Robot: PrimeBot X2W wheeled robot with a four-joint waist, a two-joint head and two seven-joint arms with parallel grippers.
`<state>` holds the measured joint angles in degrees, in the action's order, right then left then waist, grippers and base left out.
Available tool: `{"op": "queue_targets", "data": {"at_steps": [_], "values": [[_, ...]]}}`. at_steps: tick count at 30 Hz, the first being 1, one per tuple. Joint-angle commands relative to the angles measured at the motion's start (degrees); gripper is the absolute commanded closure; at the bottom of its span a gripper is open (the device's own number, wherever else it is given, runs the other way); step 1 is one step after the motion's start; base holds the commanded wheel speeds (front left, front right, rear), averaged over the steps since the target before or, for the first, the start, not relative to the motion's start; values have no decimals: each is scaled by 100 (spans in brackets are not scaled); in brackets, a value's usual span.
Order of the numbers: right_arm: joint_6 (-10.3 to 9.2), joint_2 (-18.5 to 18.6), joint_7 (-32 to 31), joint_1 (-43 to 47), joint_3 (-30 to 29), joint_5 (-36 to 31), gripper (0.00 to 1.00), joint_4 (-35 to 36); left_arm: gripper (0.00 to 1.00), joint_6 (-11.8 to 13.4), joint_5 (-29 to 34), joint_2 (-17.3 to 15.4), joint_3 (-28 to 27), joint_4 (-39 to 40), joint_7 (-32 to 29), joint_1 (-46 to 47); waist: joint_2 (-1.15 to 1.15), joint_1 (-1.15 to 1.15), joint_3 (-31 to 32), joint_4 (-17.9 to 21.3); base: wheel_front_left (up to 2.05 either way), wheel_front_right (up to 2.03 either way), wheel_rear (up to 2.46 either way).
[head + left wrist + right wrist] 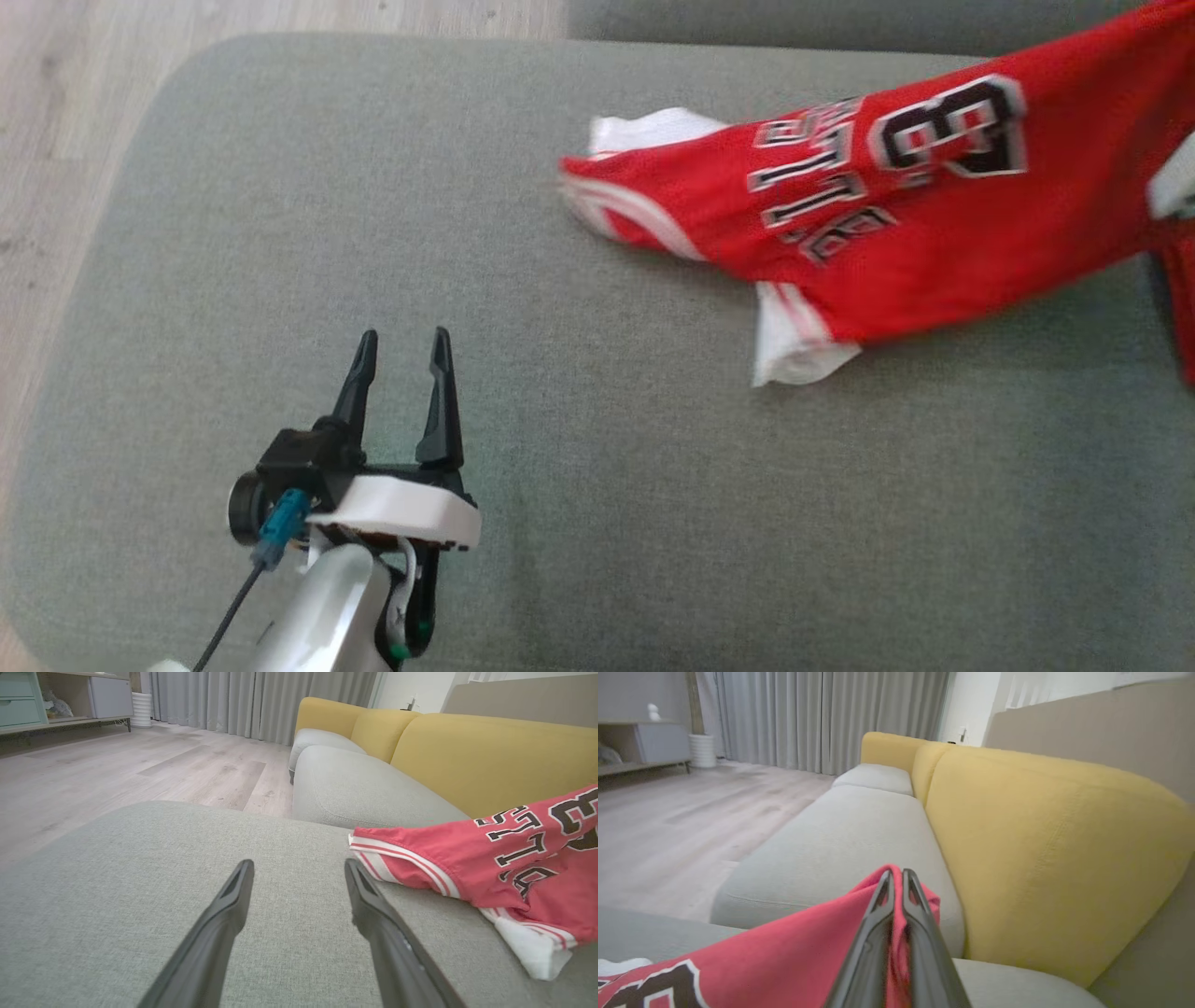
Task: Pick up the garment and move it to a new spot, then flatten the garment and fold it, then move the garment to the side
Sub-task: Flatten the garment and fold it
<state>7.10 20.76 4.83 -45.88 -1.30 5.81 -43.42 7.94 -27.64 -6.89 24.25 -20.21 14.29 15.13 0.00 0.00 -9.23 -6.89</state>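
The garment (934, 215) is a red jersey with white trim and black lettering. It stretches from the middle of the grey cushion (373, 233) up toward the right edge of the head view, its right end lifted. My right gripper (896, 877) is shut on a raised fold of the garment (808, 952), red cloth pinched between its fingers. Low at the left, my left gripper (403, 343) hovers open over bare cushion, well left of the jersey. In the left wrist view its fingers (233, 896) stand wide apart, with the jersey (467, 863) just to the right.
Wooden floor (56, 140) borders the cushion on the left. Yellow backrests (1041, 849) and a further grey seat cushion (840, 844) run behind the jersey. Grey curtains (261, 700) and a low cabinet (65, 700) stand across the room.
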Motion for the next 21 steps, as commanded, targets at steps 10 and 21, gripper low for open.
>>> {"op": "queue_targets", "data": {"at_steps": [10, 21], "values": [[39, -448, 631, -419, -400, -960, 0, -251, 0, -129, 162, 2, -325, 98, 71, 239, 0, 0, -79, 107, 0, 0, 0], [39, -1652, 998, 1410, 41, -120, 0, 1489, 0, -207, 181, 11, -373, 43, 71, 101, 0, 0, 311, 659, 0, 0, 0]]}}
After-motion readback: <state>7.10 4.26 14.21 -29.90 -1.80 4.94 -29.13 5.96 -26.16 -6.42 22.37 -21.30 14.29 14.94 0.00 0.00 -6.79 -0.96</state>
